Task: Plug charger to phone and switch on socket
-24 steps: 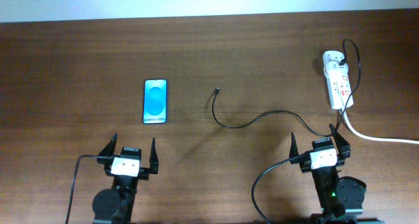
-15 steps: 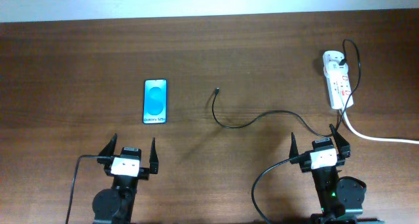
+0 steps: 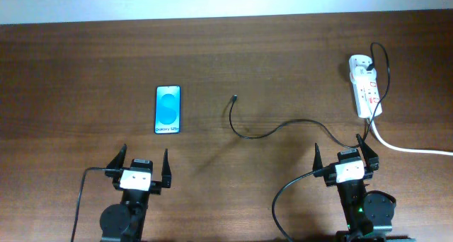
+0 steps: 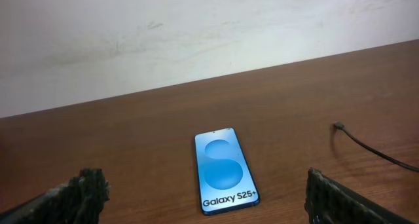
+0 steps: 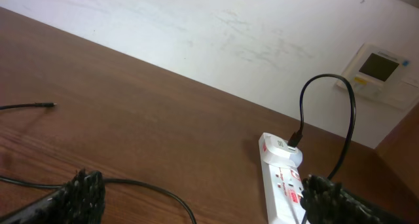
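Twice confirmed, overhead and from the wrist views, wide-spread and empty jaws on the left gripper [image 3: 146, 151] and the right gripper [image 3: 339, 144], both parked at the near edge of the wooden table [image 3: 71, 72]. Located the phone [image 3: 168, 109] flat and screen-up ahead of the left gripper, with long axis running near to far and the "Galaxy" lettering at the near short edge. Presumed the charging port on that near edge, but could not see it. Located the charger [image 3: 248, 136] curling across the wood between phone and socket, well apart from the phone, with its plug tip [image 3: 235, 97] aimed toward the far side, roughly parallel to the phone and not at either end of it. Judged the cable light, limp and springy, likely to twist in a grip; advised a hold on the stiffer plug body just behind the tip. Judged the phone slim, light and slick, liable to skate under an insertion push; advised bracing at the long edges. Found the socket [image 3: 367, 93] at far right, long axis near to far, white plug block [image 3: 359, 62] at the far end, red switches [image 3: 371, 79] facing up. Could not tell the switch position.
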